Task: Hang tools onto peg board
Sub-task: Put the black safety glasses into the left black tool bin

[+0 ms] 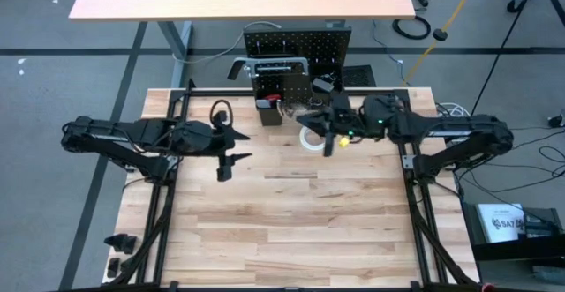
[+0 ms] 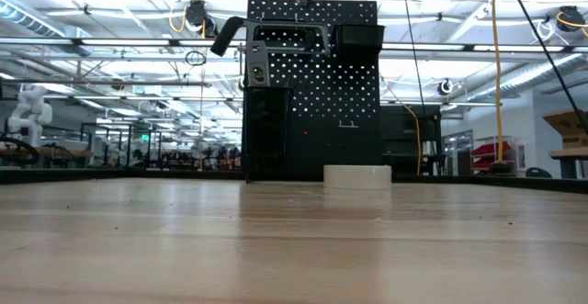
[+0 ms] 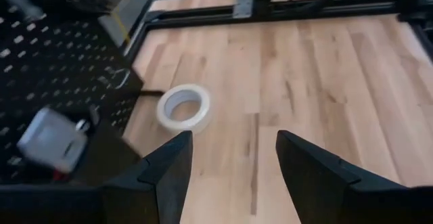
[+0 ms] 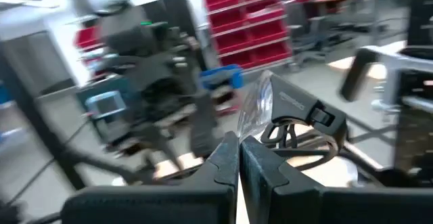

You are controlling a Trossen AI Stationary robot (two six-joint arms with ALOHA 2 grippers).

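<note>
Wooden tabletop (image 1: 291, 221) bearing peg board (image 1: 300, 41) upright at far edge, white tape roll (image 1: 311, 138) just before it awaiting pickup, left gripper (image 1: 231, 155) parted and empty nearby, right gripper (image 1: 328, 142) shut above roll, holding a clear plastic item.

The near half of the table (image 1: 291, 230) lies bare — wide room for either arm to sweep across. The far edge is crowded: the peg board (image 2: 312, 88) stands upright there, a grey hacksaw hanging across its top and a black bin (image 2: 360, 38) beside that. Just in front of the board, the white tape roll (image 1: 311, 138) lies flat on the wood. The right gripper (image 1: 328, 135), fingers together, hangs over the roll and fills the approach from that side. The left gripper (image 1: 231, 148), fingers parted, sits left of the board — open wood between it and the roll.
</note>
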